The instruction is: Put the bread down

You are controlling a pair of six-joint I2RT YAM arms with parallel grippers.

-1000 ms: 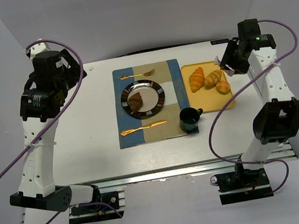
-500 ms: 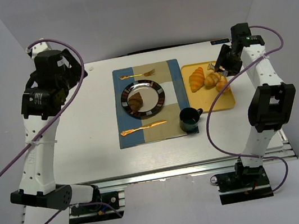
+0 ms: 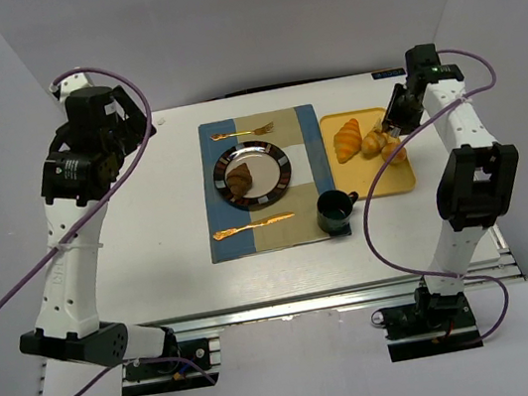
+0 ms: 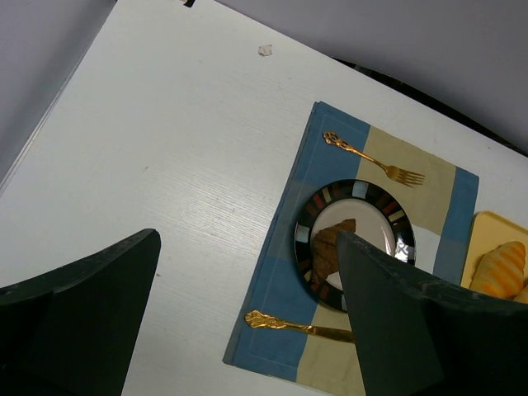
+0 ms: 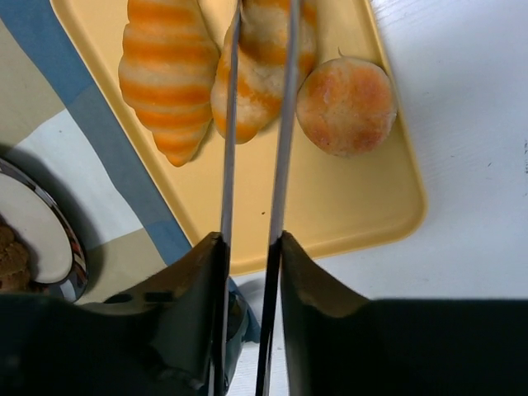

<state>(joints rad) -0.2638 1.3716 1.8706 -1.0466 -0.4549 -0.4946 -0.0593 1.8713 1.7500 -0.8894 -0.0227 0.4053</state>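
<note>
white tabletop (image 3: 148, 226) carries everything. at far left the left fingers (image 4: 82, 305) hang raised above its bare part, spread wide with nothing between them. next comes a blue and tan placemat (image 3: 225, 234) with a gold fork (image 3: 244, 132) at its far edge, a dark-rimmed plate (image 3: 282, 167) holding a dark brown bread (image 3: 238, 176), a gold knife (image 3: 253, 226) on the near side and a dark cup (image 3: 334, 211) at its near right corner. right of it a yellow tray (image 5: 346, 214) holds a striped croissant (image 5: 165, 74), a middle bread (image 5: 257, 82) and a round bun (image 5: 346, 106). the right fingers (image 5: 280, 157), a narrow gap apart, reach over the middle bread; i cannot tell whether they pinch it.
</note>
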